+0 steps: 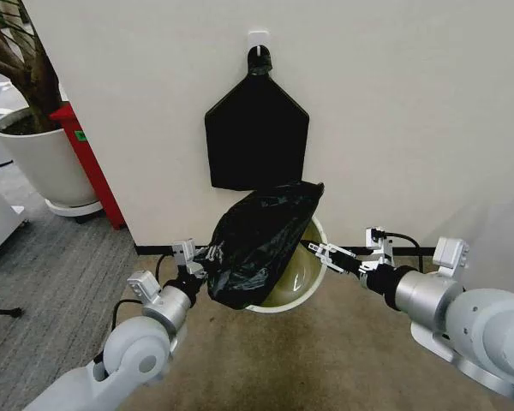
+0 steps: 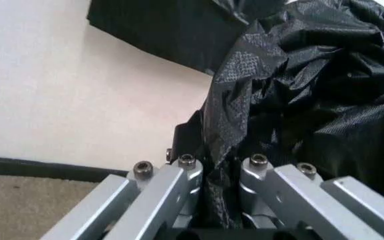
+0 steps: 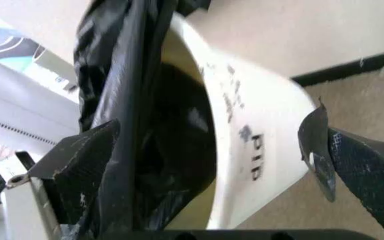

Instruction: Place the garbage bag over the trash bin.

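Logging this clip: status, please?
Left gripper shut on garbage bag. Right gripper open at trash bin rim. Bag covers the bin's left side only.

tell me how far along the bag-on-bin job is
Partly done. The garbage bag is draped over the left side of the trash bin, with some hanging inside. In hand: the left gripper is shut on the bag at the bin's left edge, and the right gripper is open, one finger inside the right rim and one outside. Left: the right part of the rim is bare, so the bag must be stretched around it.
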Robot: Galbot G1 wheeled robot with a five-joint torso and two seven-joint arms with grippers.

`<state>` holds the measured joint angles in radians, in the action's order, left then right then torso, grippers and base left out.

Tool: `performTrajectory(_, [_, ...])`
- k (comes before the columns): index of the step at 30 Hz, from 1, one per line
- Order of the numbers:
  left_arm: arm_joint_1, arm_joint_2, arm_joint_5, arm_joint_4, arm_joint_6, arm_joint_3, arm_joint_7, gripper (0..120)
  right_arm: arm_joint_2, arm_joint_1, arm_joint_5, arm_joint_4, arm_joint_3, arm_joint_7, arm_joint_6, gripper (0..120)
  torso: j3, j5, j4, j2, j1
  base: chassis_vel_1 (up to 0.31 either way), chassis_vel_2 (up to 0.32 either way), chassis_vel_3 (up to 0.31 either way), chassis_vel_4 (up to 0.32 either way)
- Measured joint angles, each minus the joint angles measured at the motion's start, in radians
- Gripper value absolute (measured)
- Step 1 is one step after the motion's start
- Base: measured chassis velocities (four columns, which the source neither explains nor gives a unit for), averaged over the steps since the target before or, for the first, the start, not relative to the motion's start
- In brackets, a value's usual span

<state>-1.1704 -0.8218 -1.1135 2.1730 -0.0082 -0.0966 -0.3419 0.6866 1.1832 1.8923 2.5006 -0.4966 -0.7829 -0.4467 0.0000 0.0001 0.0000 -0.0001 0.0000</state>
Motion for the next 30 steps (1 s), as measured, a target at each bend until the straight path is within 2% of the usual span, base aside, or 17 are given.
performTrajectory(3, [0.015,-0.003,-0.001,-0.024,0.0,0.001,0.0,4,-0.01,-0.01,-0.005,0.0,-0.011,0.008,0.005,100,0.0,0.0,0.0001,0.0,0.0,0.0,0.0,0.0,0.0])
performTrajectory(6, [0.081,-0.011,-0.013,-0.093,0.0,0.011,0.002,4,-0.025,-0.038,-0.022,0.0,-0.024,0.074,0.018,100,0.0,-0.0002,0.0,0.0,0.0,0.0,0.0,0.0,0.0])
performTrajectory(9, [0.139,-0.016,-0.022,-0.127,0.003,0.02,0.007,4,-0.031,-0.066,-0.037,-0.001,-0.023,0.142,0.023,100,0.0,-0.0001,0.0001,0.0,0.0,0.0,0.0,0.0,0.0])
performTrajectory(12, [0.233,-0.032,-0.031,-0.174,0.01,0.052,0.012,4,-0.035,-0.123,-0.099,-0.069,0.015,0.287,0.022,100,0.0,0.0,-0.0002,0.0,0.0,0.0,0.0,0.0,0.0])
performTrajectory(15, [0.276,-0.042,-0.032,-0.197,0.013,0.081,0.012,4,-0.029,-0.168,-0.129,-0.116,0.051,0.341,0.02,100,0.0,0.0002,0.0,0.0,0.0,0.0,0.0,0.0,0.0])
performTrajectory(17, [0.329,-0.057,-0.031,-0.226,0.014,0.116,0.011,4,-0.009,-0.263,-0.139,-0.17,0.12,0.376,0.014,100,0.0,0.0002,-0.0004,0.0,0.0,0.0,0.0,0.0,0.0])
performTrajectory(19, [0.358,-0.065,-0.03,-0.239,0.015,0.134,0.01,4,0.01,-0.341,-0.123,-0.189,0.179,0.348,0.006,100,0.0,0.0,-0.0002,0.0,0.0,0.0,0.0,0.0,0.0])
performTrajectory(22, [0.391,-0.072,-0.025,-0.251,0.017,0.156,0.002,4,0.064,-0.464,-0.077,-0.196,0.299,0.228,0.023,100,0.0,-0.0005,0.0003,0.0,0.0,0.0,0.0,0.0,0.0])
performTrajectory(27, [0.4,-0.071,-0.015,-0.253,0.018,0.167,-0.002,4,0.133,-0.489,-0.102,-0.181,0.383,0.14,0.028,100,0.0,-0.0002,0.0001,0.0,0.0,0.0,0.0,0.0,0.0])
performTrajectory(30, [0.403,-0.066,-0.008,-0.253,0.018,0.168,-0.001,4,0.176,-0.47,-0.116,-0.161,0.419,0.018,0.029,100,0.0,-0.0002,0.0002,0.0,0.0,0.0,0.0,0.0,0.0])
